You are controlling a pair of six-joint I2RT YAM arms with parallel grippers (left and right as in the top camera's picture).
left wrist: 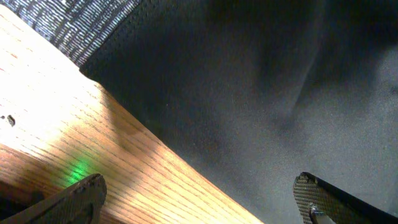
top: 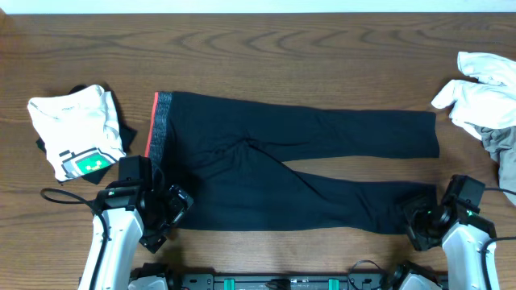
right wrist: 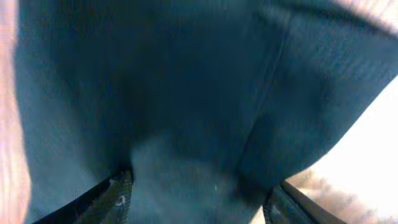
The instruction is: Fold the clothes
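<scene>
Fig. Black soft-fabric trousers [top: 298,161] lay flat and unfolded, lengthwise across wooden table [top: 322,56]. Waistband [top: 160,133], grey w/ red outer edge, sat at left end, running front-to-back; cuffs at right end. Far leg ran straight; near leg angled slightly toward front edge, leaving narrow V of bare wood btwn legs. Light creases at crotch.

A broad wooden table [top: 306,48] fills nearly the whole scene, dark brown with a bold, swirling grain running along its length. Beyond its far edge runs a thin pale strip [top: 258,5]; wall or floor, I cannot tell. The light is even and soft overhead. Up close the wood looks warmer, honey-coloured, with a small green glow [left wrist: 78,171] on it.
</scene>
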